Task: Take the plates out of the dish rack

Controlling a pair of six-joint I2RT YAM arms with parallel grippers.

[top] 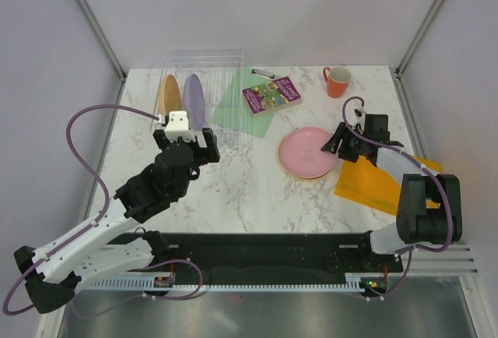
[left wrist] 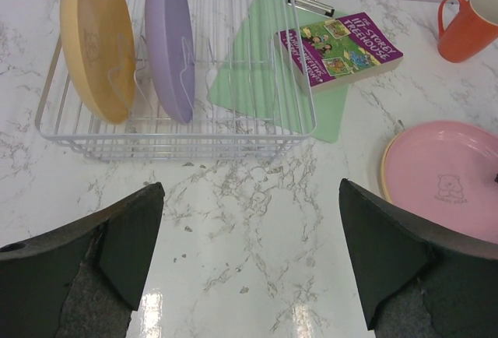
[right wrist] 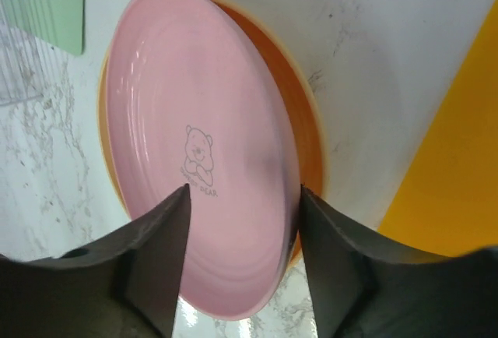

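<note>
Here, smooth round pink plate [right wrist: 202,159] (bear-stamped) rests atop orange plate [right wrist: 307,135].

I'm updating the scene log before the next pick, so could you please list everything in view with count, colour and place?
dish rack: 1, clear, back left of the table
racked plates: 2, yellow-orange and lilac, on edge at the rack's left end
pink plate: 1, pink, centre right, lying on the lower plate
lower plate: 1, yellow-orange, under the pink plate
green sheet: 1, pale green, at the rack's right end
book: 1, purple, between rack and mug
clip: 1, dark, behind the book
mug: 1, orange, back right
yellow sheet: 1, yellow-orange, right edge
table: 1, white marble
left gripper: 1, black, open, before the rack
right gripper: 1, black, open, over the pink plate
</note>
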